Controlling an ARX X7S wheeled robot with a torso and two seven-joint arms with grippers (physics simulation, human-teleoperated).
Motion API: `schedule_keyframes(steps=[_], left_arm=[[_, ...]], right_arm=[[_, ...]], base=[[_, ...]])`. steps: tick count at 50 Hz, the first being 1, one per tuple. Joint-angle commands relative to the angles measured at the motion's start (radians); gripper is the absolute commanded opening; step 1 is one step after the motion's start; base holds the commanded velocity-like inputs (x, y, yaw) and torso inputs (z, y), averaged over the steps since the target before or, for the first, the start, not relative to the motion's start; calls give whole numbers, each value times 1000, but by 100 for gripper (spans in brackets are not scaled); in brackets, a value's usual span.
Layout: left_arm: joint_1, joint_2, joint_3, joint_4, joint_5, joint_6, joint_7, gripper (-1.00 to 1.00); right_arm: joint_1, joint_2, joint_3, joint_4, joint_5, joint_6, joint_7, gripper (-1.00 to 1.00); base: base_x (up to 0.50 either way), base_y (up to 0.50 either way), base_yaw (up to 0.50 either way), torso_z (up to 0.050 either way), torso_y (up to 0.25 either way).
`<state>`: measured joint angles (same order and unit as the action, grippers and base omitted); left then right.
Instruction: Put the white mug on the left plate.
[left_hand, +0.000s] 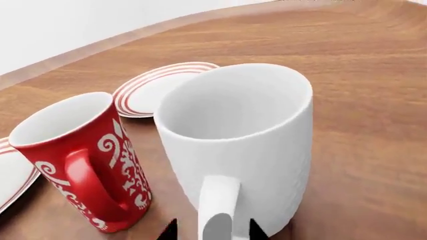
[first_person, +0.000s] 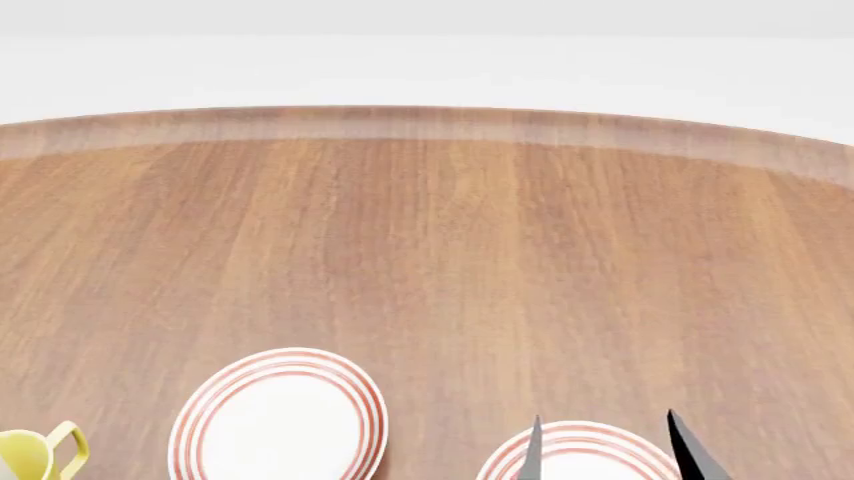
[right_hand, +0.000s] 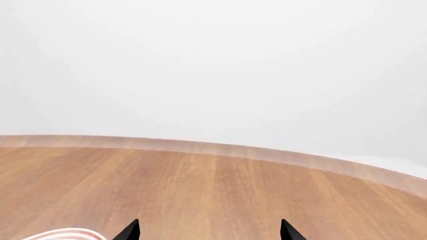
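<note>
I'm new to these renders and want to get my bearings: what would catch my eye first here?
In the left wrist view, the tall plain all-white glossy mug fills the frame, its loop handle between the left gripper fingertips. Close beside it stands a smaller red mug with white swirl pattern, with a red-ringed white plate behind them. From the head view, a broad brown wooden table dominates, with two ringed plates and a yellow mug handle at its near edge.

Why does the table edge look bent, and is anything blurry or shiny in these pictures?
Left wrist view: the table edge curves as if lens-bent; the white mug and red mug stay sharp with soft gloss. Head view: even light, the left plate casts faint shadow. Right wrist view: blank white background, no glare.
</note>
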<state>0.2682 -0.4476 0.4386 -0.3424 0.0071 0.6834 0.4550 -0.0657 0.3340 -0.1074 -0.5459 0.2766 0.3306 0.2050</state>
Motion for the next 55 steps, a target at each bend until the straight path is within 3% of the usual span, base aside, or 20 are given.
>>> schedule_keyframes(steps=[1, 18, 32, 40, 55], left_arm=[[-5, 1, 8, -5, -26, -2, 12, -100], [30, -25, 1, 57, -44, 6, 2, -100], [135, -69, -41, 215, -34, 45, -63, -100], [128, -47, -45, 132, -25, 152, -82, -100], [218, -82, -95, 249, -17, 203, -139, -100]], right_arm=[[-1, 3, 1, 5, 5, -5, 3, 100], [0, 6, -6, 8, 6, -9, 9, 100], [4, 10, -11, 8, 8, -8, 13, 100], [2, 11, -10, 10, 11, -11, 15, 100], [-1, 12, -15, 26, 12, -26, 16, 100]], base=[[0, 0, 0, 0, 0], [0, 0, 0, 0, 0], [0, 0, 0, 0, 1], [0, 0, 0, 0, 0], [0, 0, 0, 0, 0]])
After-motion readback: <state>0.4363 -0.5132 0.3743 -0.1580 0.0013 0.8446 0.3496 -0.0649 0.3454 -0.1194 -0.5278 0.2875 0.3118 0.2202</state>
